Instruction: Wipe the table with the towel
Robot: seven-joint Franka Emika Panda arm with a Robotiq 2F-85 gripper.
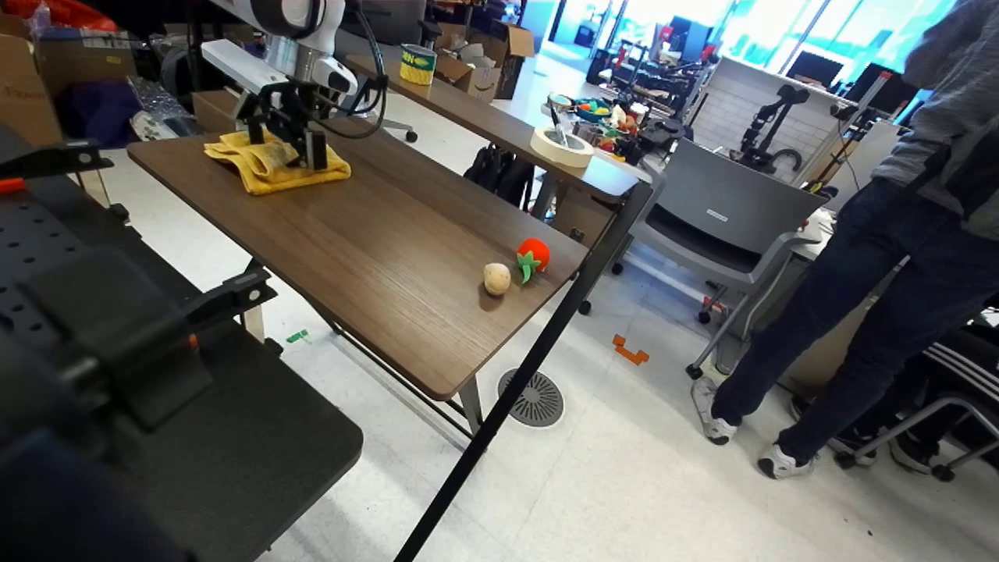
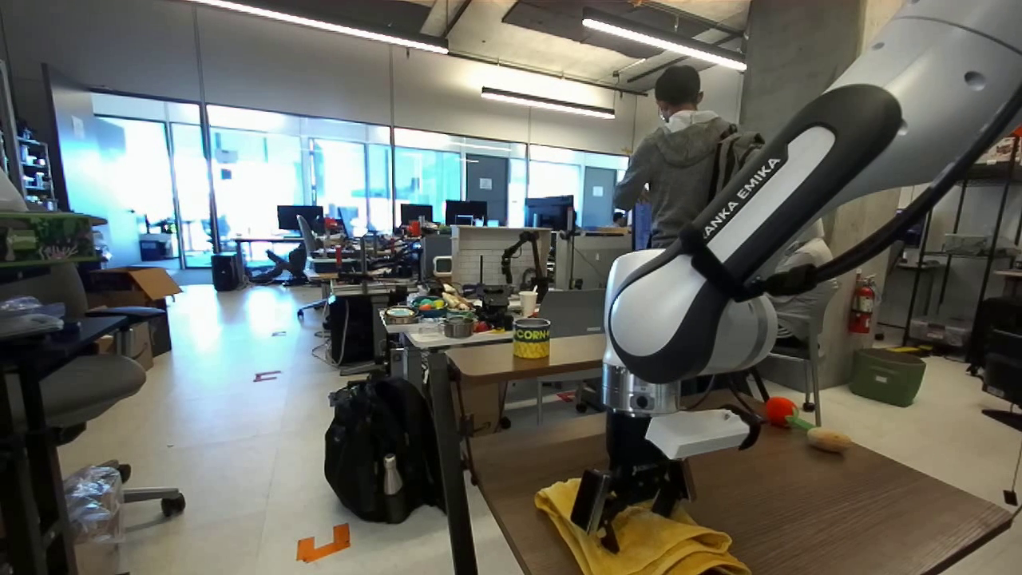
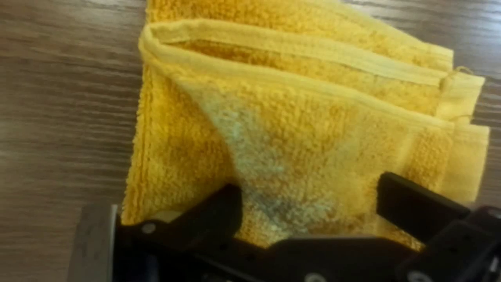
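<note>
The yellow towel lies folded in uneven layers near one end of the dark brown table, and shows in both exterior views. Its loose folded edges and a greyish patch are plain on the towel in the wrist view. My gripper points down over the cloth with its two black fingers wide apart. Towel fabric spreads beneath and between them, not pinched. In an exterior view the gripper reaches down to the towel; whether the fingertips press into it I cannot tell.
A beige ball-like object and a red tomato-like toy with green leaves sit near the table's opposite end. Alongside runs a narrow brown surface with a corn can and a tape roll. A person stands beyond.
</note>
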